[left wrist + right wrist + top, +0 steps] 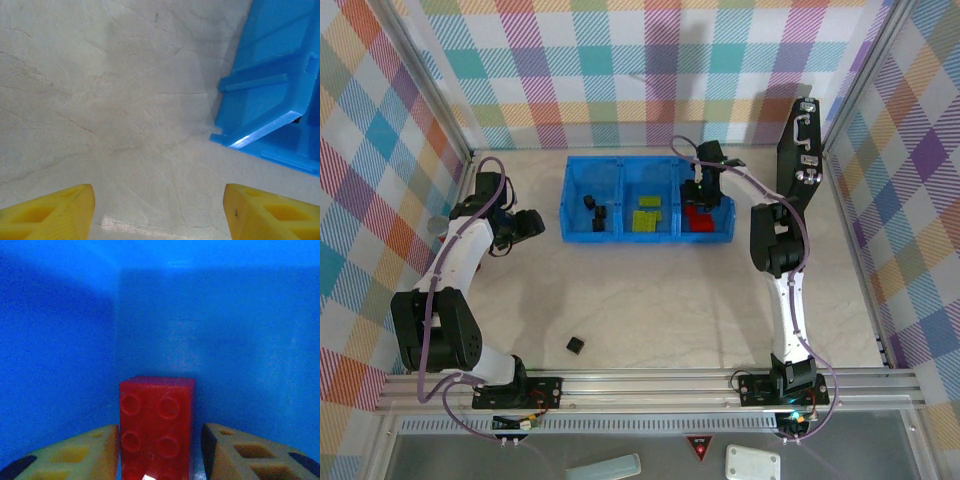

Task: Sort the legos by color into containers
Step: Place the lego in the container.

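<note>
The blue tray (pixel 620 163) of three containers stands at the back of the table. Its left container holds black legos (pixel 595 208), the middle one lime-green legos (pixel 646 215), the right one red legos (pixel 698 218). My right gripper (pixel 705 195) reaches down into the right container. In the right wrist view a red lego (pixel 156 430) stands between the fingers of the right gripper (pixel 160 455), with a gap on its right side, against the blue wall (pixel 225 340). One black lego (pixel 576 345) lies alone on the table. My left gripper (pixel 535 222) (pixel 159 212) hovers open and empty left of the tray (pixel 270 90).
A black case with metal latches (pixel 802 150) leans at the back right, close to the right arm. Checked walls enclose the table on three sides. A metal rail (pixel 650 385) runs along the near edge.
</note>
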You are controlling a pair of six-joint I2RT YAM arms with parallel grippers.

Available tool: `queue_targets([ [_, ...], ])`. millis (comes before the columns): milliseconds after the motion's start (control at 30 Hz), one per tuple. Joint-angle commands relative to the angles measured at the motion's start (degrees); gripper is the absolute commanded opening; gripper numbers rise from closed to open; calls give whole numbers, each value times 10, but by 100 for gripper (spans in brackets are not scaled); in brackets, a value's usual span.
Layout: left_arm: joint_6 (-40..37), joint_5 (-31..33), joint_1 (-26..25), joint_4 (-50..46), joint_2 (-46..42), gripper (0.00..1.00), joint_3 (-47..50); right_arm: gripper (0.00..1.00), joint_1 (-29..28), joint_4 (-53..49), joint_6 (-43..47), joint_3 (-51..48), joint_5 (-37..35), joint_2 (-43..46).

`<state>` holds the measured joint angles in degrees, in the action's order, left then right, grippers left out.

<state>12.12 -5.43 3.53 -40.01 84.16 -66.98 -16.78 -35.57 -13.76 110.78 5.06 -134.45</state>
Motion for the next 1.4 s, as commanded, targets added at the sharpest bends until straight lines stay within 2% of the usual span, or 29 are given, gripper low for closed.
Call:
queue_targets([
  [0,-10,-14,11,9,-14,68,2,50,1,2,-1,24,15,0],
  [500,-7,-33,11,12,-14,69,1,56,1,-14,-5,4,23,79],
  [933,-5,-51,10,5,-8,69,4,56,-10,-13,-16,-96,25,176],
  [1133,2,-38,-23,-23,-4,68,-7,56,-25,-7,-24,-153,14,228],
  [1367,24,-53,-58,-58,-26,68,11,55,-34,22,-47,-238,9,296],
])
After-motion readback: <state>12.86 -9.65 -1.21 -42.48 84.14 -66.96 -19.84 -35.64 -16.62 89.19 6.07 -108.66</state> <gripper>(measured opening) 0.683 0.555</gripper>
